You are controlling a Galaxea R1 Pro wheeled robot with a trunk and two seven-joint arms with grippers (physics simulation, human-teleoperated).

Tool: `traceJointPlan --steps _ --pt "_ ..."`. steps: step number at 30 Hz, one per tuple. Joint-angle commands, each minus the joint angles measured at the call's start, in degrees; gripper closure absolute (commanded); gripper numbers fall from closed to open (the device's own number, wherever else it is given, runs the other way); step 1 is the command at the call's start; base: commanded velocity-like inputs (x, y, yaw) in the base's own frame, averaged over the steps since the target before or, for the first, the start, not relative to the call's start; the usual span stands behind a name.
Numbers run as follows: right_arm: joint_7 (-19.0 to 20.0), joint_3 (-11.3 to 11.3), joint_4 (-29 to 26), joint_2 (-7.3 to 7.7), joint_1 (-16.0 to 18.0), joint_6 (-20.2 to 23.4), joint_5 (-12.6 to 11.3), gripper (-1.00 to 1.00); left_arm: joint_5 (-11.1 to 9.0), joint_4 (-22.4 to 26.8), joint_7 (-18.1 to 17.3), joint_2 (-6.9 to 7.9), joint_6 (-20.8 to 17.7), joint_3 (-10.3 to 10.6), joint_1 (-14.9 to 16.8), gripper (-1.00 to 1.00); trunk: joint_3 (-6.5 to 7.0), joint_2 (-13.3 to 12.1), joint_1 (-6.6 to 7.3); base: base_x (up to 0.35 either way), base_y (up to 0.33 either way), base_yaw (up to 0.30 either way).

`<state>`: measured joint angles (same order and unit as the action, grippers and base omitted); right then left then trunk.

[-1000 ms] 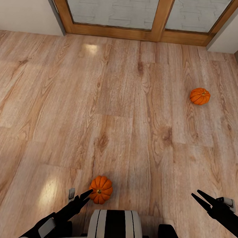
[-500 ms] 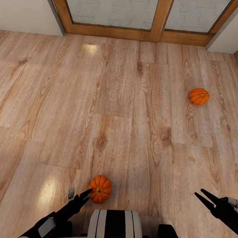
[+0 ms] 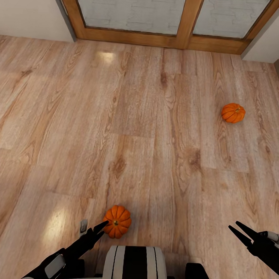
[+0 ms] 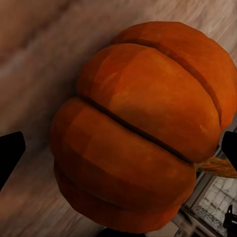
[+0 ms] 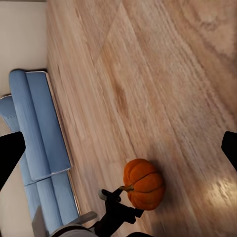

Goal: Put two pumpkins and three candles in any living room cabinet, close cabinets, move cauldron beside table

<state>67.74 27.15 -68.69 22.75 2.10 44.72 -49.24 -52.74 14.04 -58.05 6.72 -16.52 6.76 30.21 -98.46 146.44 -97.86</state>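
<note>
We reach our spread-open left gripper (image 3: 101, 228) around the ribbed orange near pumpkin (image 3: 117, 222); next, close and lift.

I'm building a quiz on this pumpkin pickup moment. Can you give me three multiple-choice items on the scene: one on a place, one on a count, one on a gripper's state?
1. Where does the near pumpkin lie?
A. On the wood floor at the left gripper
B. On the blue sofa
C. On a table

2. How many pumpkins are on the floor?
A. One
B. Two
C. Three

3. How is the right gripper?
A. Shut on a pumpkin
B. Holding a candle
C. Open and empty

Answers: 1 A, the head view has it right at the left fingertips; 2 B, the second is the far pumpkin; 3 C, its fingers are spread above bare floor.
</note>
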Motion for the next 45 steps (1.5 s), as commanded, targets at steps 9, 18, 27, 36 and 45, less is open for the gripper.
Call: traceJointPlan --steps 9,18,27,36,45 --pt "0.02 0.01 0.04 0.01 0.01 0.37 -0.24 -1.00 0.09 -0.10 0.34 0.04 0.00 0.80 0.00 -1.00 -0.03 0.01 0.00 0.000 -0.042 0.000" --pt "0.02 0.01 0.04 0.01 0.01 0.37 -0.24 -1.00 0.09 -0.14 0.44 0.04 0.00 0.80 -0.02 -1.00 -0.03 0.01 0.00 -0.055 -0.022 0.000" --pt "0.02 0.01 0.03 0.01 0.01 0.37 -0.24 -1.00 0.09 -0.15 0.54 0.00 0.05 0.83 -0.01 -1.00 -0.03 0.01 0.00 -0.016 -0.047 0.000" --pt "0.02 0.01 0.04 0.01 0.01 0.37 -0.24 -1.00 0.09 -0.08 0.41 -0.04 0.09 0.88 0.00 -1.00 -0.03 0.01 0.00 -0.001 -0.050 0.000" --pt "0.02 0.01 0.04 0.01 0.01 0.37 -0.24 -1.00 0.09 -0.07 0.32 -0.04 0.09 0.88 0.00 -1.00 -0.03 0.01 0.00 0.000 -0.011 0.000"
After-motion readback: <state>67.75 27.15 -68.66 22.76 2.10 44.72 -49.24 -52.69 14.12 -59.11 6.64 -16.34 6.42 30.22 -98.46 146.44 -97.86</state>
